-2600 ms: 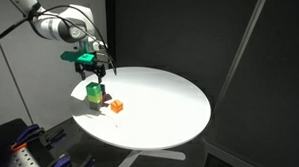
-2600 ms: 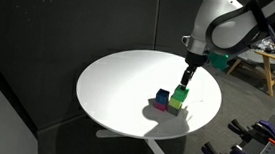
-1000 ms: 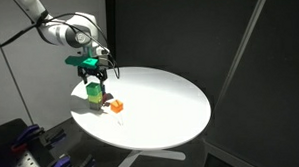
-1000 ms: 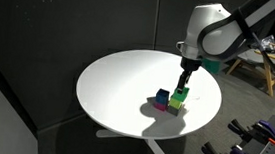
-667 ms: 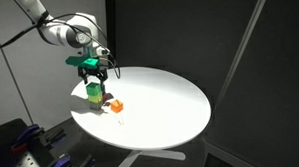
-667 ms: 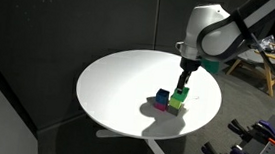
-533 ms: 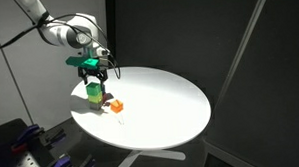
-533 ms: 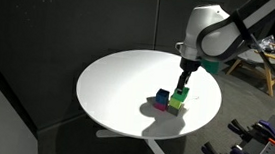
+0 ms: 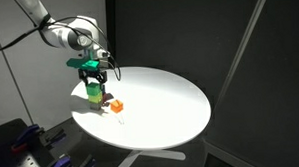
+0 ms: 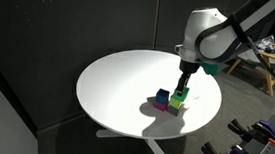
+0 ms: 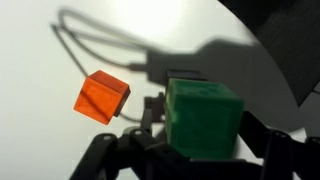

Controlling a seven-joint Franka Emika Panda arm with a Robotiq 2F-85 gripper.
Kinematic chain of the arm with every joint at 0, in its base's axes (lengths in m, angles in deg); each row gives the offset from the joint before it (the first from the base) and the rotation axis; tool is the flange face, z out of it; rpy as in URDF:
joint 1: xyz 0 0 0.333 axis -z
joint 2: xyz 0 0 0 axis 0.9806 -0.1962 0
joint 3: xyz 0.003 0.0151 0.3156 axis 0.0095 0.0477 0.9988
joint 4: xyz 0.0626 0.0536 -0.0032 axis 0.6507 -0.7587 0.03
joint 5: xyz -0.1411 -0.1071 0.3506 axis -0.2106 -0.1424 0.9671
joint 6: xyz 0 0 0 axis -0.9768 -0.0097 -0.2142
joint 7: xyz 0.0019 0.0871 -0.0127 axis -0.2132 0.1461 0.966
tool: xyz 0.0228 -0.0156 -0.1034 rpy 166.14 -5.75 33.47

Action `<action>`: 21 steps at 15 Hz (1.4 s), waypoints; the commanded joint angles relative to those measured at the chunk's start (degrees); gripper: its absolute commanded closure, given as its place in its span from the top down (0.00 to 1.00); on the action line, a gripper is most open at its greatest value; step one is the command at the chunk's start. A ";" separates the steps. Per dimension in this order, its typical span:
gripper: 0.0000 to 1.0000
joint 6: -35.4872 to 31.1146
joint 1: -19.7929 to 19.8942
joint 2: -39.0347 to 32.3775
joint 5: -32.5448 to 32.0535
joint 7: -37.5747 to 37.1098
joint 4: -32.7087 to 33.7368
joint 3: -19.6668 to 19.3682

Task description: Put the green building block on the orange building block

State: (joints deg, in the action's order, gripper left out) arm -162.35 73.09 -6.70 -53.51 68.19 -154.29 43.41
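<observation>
Green block (image 11: 205,120): between the jaws of the pincer (image 9: 93,82), clenched or not cannot be told; orange block (image 11: 102,97): beside pincer, apart, on worktop (image 9: 165,98); lifting and stacking not yet done.

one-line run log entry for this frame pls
phase: grasp approach | gripper: straddling deep green cube, grip unclear | green cube: stacked on lime-green cube | bright orange cube: bare, apart on round white table
</observation>
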 commanded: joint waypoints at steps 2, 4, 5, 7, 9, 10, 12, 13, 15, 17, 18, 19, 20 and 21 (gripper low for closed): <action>0.49 -0.16 -0.11 -1.01 -2.11 -1.20 1.38 0.04; 0.33 0.28 -0.18 -0.94 -2.19 -1.24 1.63 0.10; 0.31 0.40 -0.17 -0.79 -2.08 -1.08 1.72 0.16; 0.28 1.00 -0.05 -0.35 -1.40 -0.49 1.94 0.40; 0.27 1.86 0.07 0.71 -0.60 0.22 2.14 0.77; 0.27 2.12 0.09 1.17 -0.38 0.34 2.25 0.92; 0.27 2.32 -0.03 1.95 -0.47 0.14 2.43 1.10; 0.27 2.66 -0.02 2.69 -0.34 0.09 2.45 1.17; 0.27 3.30 -0.01 3.87 -0.40 -0.26 2.57 1.12; 0.27 4.26 0.01 5.25 -0.68 -1.01 2.69 0.88; 0.27 4.85 0.03 5.97 -0.93 -1.78 2.77 0.67; 0.27 5.21 0.13 6.72 -1.03 -2.63 2.78 0.44; 0.27 5.64 0.23 7.33 -0.91 -3.37 2.81 0.27; 0.27 6.29 0.40 8.09 -0.76 -4.27 2.84 0.00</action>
State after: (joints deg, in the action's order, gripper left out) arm -158.87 73.05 -1.47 -53.88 66.76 -151.75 43.98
